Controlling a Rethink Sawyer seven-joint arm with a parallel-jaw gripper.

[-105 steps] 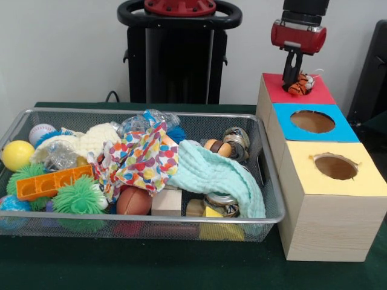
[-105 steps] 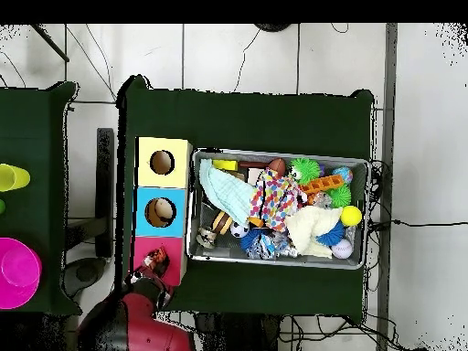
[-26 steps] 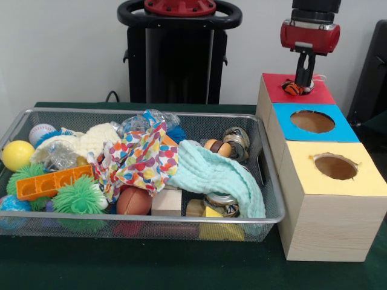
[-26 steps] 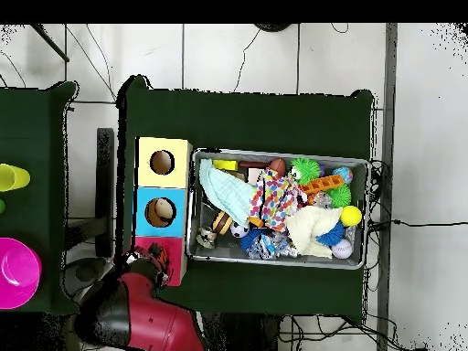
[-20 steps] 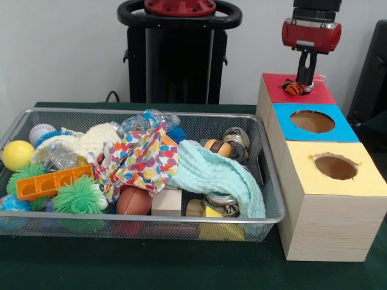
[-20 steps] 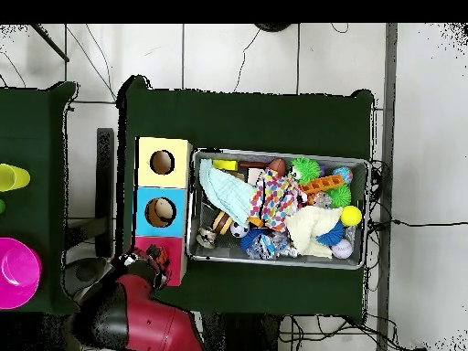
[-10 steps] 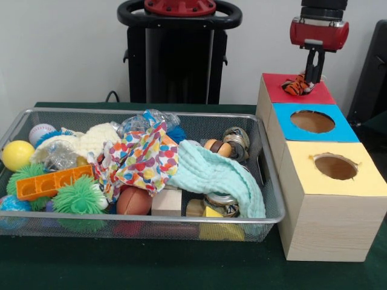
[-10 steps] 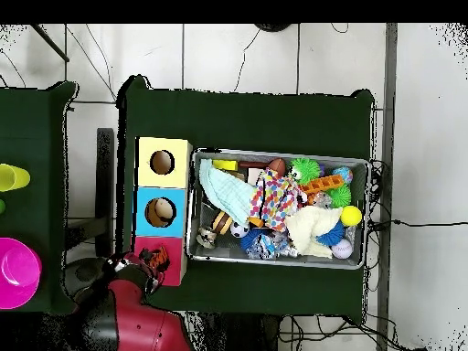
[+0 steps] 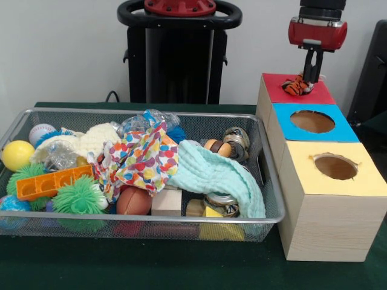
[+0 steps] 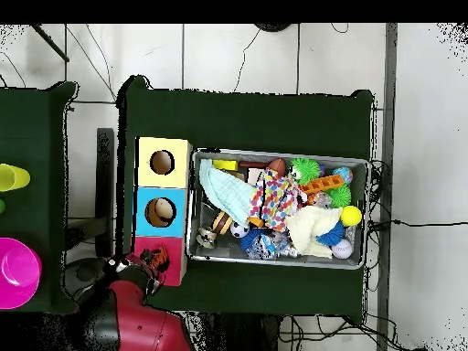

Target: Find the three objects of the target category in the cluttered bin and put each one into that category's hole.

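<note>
Tool over the red box, tips at a small striped plush toy

Tool (image 9: 313, 77) hangs narrow above the red box (image 9: 275, 92), its two dark fingers close together with the tips down at the upper edge of the tiger toy (image 9: 295, 86); whether they pinch it or merely touch it I cannot tell. That orange-and-black toy lies directly below the tool on the box's red top, where the hole should be, so it is probably sitting over the opening rather than dropped through. It looks soft, light and squashy, unlikely to break, likely to snag on a rim; a pinch across its body seems best. Beside the tool's box come the blue box (image 9: 313, 122) and the yellow box (image 9: 334, 167), each with an open hole. Farther off on the counter (image 9: 139, 266), the wire bin (image 9: 269, 181) is heaped with cloths, balls and other toys.
</note>
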